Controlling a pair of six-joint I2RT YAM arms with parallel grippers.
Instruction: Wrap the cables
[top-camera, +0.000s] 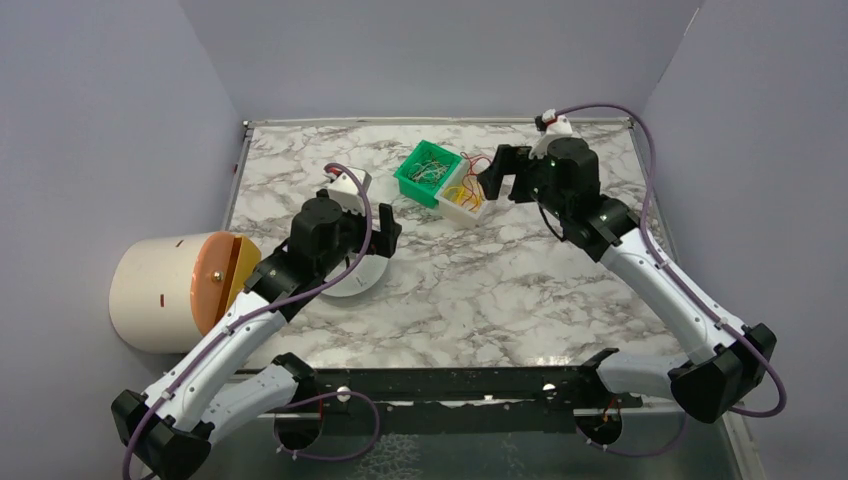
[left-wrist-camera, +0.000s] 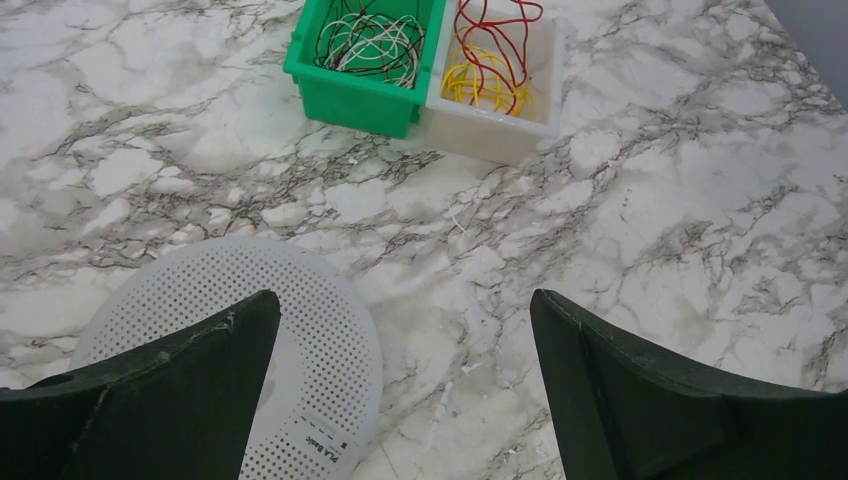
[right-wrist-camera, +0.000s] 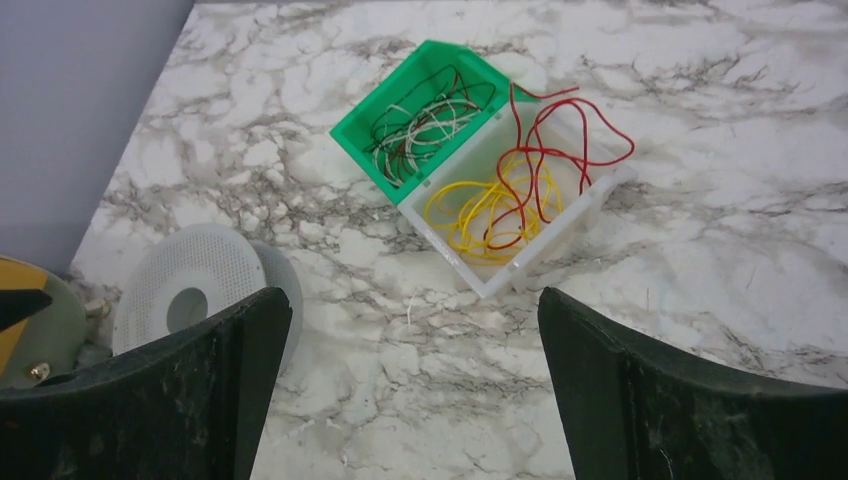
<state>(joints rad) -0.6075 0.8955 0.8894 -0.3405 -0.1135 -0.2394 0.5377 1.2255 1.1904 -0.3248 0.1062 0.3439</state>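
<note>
Right wrist view: the right gripper (right-wrist-camera: 415, 295) hangs with its fingers spread wide and nothing between them, above the marble table (right-wrist-camera: 700, 300). Just beyond sits a white bin (right-wrist-camera: 530, 258) where the red wire (right-wrist-camera: 527, 165) lies in loose loops over a yellow wire (right-wrist-camera: 465, 215), some loops spilling past the far rim. A green bin (right-wrist-camera: 365, 150) touches its side. The left gripper (left-wrist-camera: 402, 300), equally spread and empty, hovers beside a perforated white disc (left-wrist-camera: 300, 300).
</note>
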